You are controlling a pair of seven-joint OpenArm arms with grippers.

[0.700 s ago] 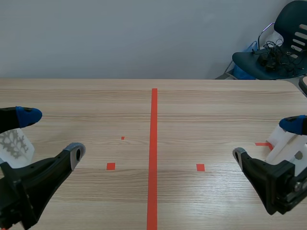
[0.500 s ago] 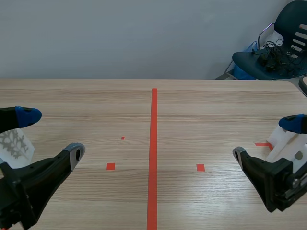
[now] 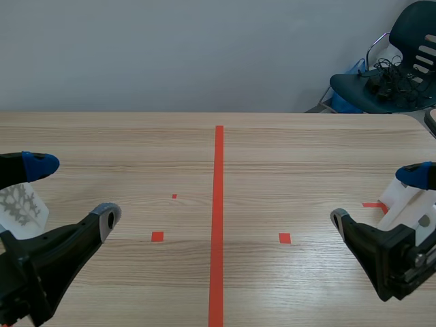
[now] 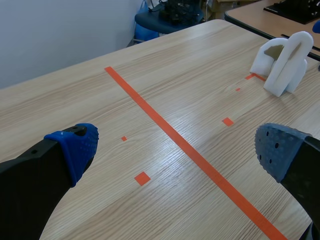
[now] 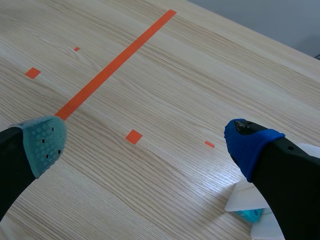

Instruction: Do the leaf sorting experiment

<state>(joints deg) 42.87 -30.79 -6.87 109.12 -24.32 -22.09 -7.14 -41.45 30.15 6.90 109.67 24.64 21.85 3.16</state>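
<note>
At the left edge of the pale wooden table (image 3: pixel 293 157) sits a white leaf-printed card (image 3: pixel 20 208), just beside the left pincer (image 3: pixel 73 191), fingers spread wide. An orange tape line (image 3: pixel 218 225) runs down the middle. The right pincer (image 3: pixel 377 197), likewise spread, is near a white stand (image 3: pixel 407 201). A dark chair (image 3: pixel 392 82) stands by the grey wall (image 3: pixel 170 54).

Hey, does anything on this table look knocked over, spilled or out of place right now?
Nothing stands out. The white stand is upright near the right gripper, the leaf-printed card sits by the left gripper with no visible damage, and both grippers are open over the table, holding nothing.
</note>
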